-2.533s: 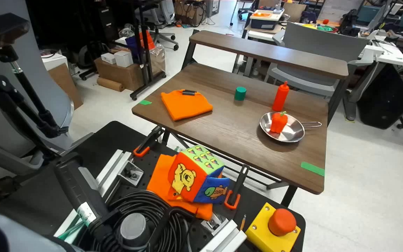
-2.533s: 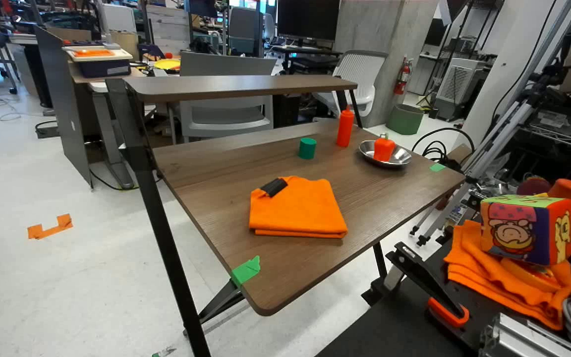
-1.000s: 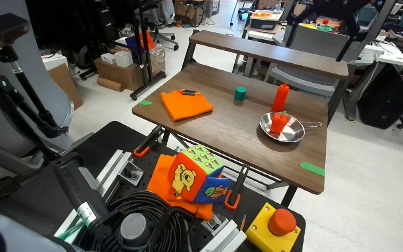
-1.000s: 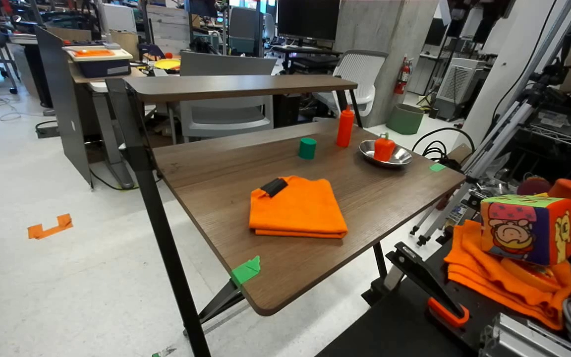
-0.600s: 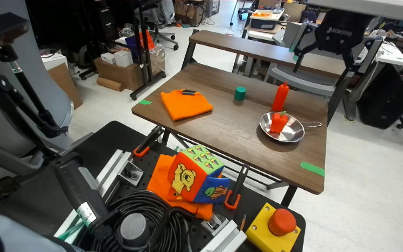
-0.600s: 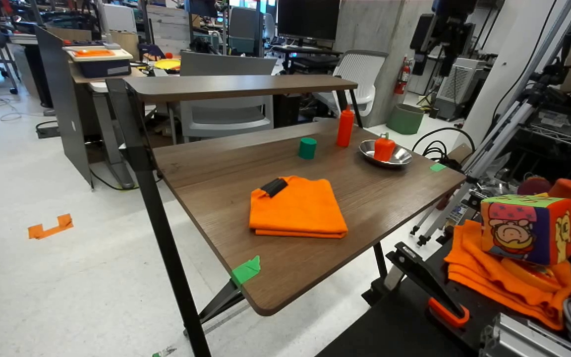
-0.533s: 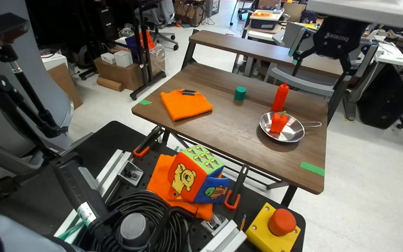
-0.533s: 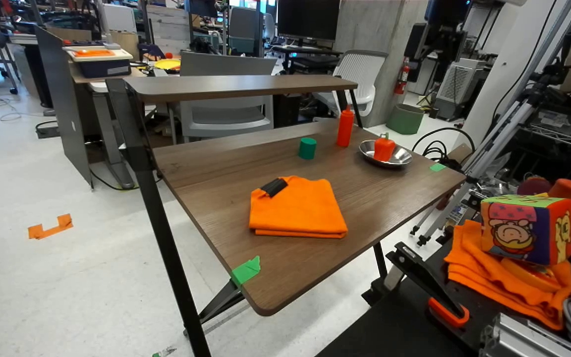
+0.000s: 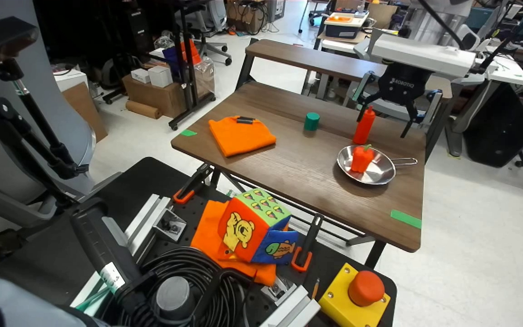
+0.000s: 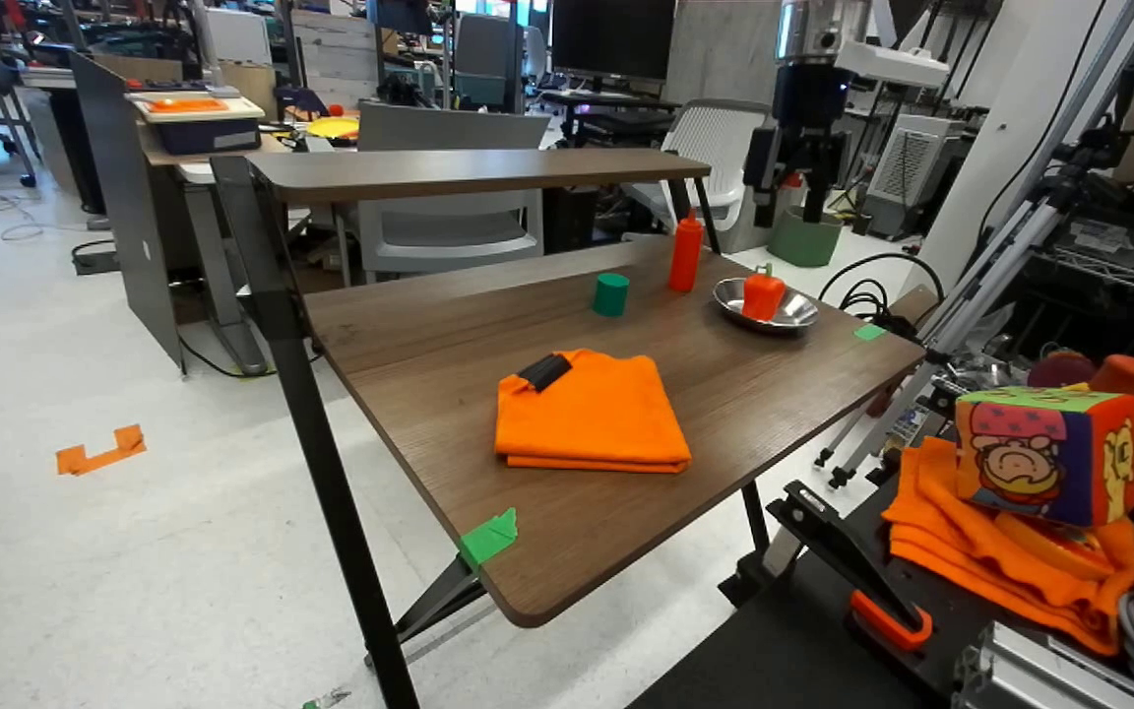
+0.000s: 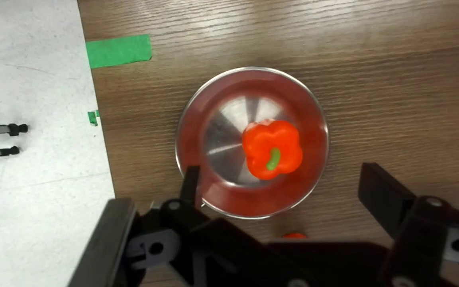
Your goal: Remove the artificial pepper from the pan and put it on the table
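Observation:
The artificial pepper, red-orange with a green stem, stands upright in the shiny silver pan, in both exterior views (image 9: pixel 361 160) (image 10: pixel 762 298) and in the wrist view (image 11: pixel 275 139). The pan (image 9: pixel 383 171) sits on the brown table (image 9: pixel 298 159) with its handle toward the table's side edge. My gripper (image 9: pixel 382 128) is open and empty. It hangs above the table, higher than the pan and beside the top of the red bottle in that view. In the wrist view, its fingers (image 11: pixel 385 195) stand wide apart, with the pepper ahead between them and nothing touched. The wrist view hides most of the pan's handle.
A tall red bottle (image 9: pixel 364 128) stands close behind the pan; only its tip (image 11: pixel 294 235) shows in the wrist view. A green cup (image 10: pixel 610 294) and a folded orange cloth (image 10: pixel 592 418) lie farther along the table. A raised shelf (image 9: pixel 334 68) spans the table's back.
The arm has come into view from above. My gripper has moved down and toward the pan, staying open. The pepper, the pan and the other objects have not moved.

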